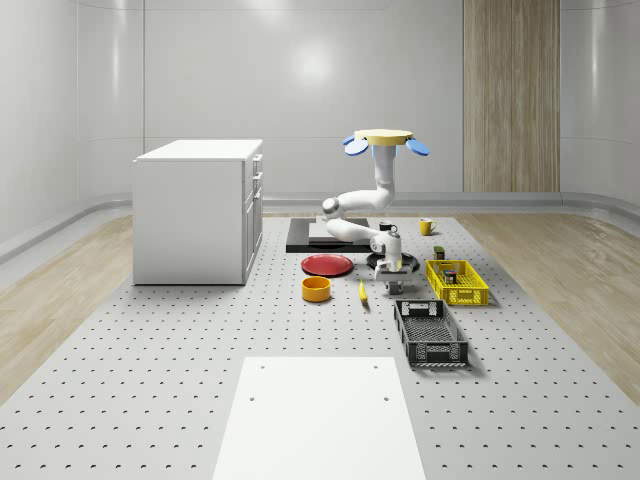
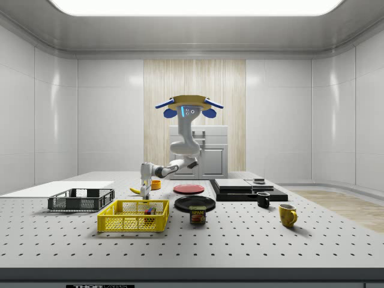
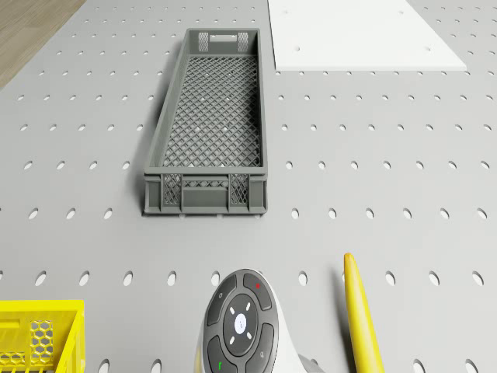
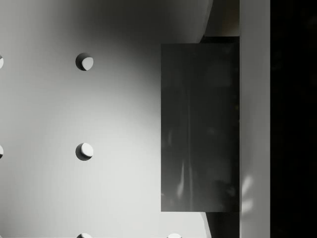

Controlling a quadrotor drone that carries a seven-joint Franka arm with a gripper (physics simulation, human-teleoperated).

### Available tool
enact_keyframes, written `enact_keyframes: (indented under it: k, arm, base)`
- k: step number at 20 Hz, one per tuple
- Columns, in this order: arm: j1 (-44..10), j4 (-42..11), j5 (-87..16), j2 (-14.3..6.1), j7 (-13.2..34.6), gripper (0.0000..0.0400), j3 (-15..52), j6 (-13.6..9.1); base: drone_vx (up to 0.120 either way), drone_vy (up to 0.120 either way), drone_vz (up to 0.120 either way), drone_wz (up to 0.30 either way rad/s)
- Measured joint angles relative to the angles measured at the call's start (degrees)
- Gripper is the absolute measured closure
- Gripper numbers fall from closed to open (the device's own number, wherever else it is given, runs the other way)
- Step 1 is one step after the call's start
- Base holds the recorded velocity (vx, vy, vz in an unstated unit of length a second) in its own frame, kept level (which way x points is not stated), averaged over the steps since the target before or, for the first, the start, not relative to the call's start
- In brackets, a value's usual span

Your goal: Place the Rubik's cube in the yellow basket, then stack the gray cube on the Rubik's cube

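Note:
The yellow basket point(image 1: 457, 283) point(image 2: 133, 216) stands on the perforated table, and the Rubik's cube point(image 1: 452, 274) point(image 2: 148, 210) lies inside it. In the wrist view the gray cube point(image 4: 198, 126) sits between my fingers just above the table, both pads against its sides. My gripper point(image 1: 391, 288) point(image 2: 144, 191) point(image 4: 218, 126) is shut on it, low over the table between the banana and the yellow basket. The drone point(image 1: 388, 140) point(image 2: 188, 105) hovers high above the table's far middle, with the arm hanging down from it.
A gray basket point(image 1: 430, 333) point(image 3: 206, 124) lies nearer the white board point(image 3: 365, 35). The banana point(image 1: 362, 292) point(image 3: 361, 318), orange bowl point(image 1: 317, 289) and red plate point(image 1: 327, 265) lie to the whole-scene view's left of the gripper. A spam can point(image 2: 197, 215), mugs and a white cabinet point(image 1: 195, 210) stand around.

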Motion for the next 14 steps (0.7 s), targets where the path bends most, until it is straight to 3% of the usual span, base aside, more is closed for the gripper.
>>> enact_keyframes:
  k: [11, 14]
  arm:
    - [0.74, -0.79, 0.44, 0.42, -0.31, 0.0148, 0.69, -1.13]
    - [1.19, -1.87, 1.69, 0.34, -0.26, 0.0149, 2.07, -2.17]
  base:
    - [0.000, 0.000, 0.000, 0.000]
    - [0.000, 0.000, 0.107, 0.000]
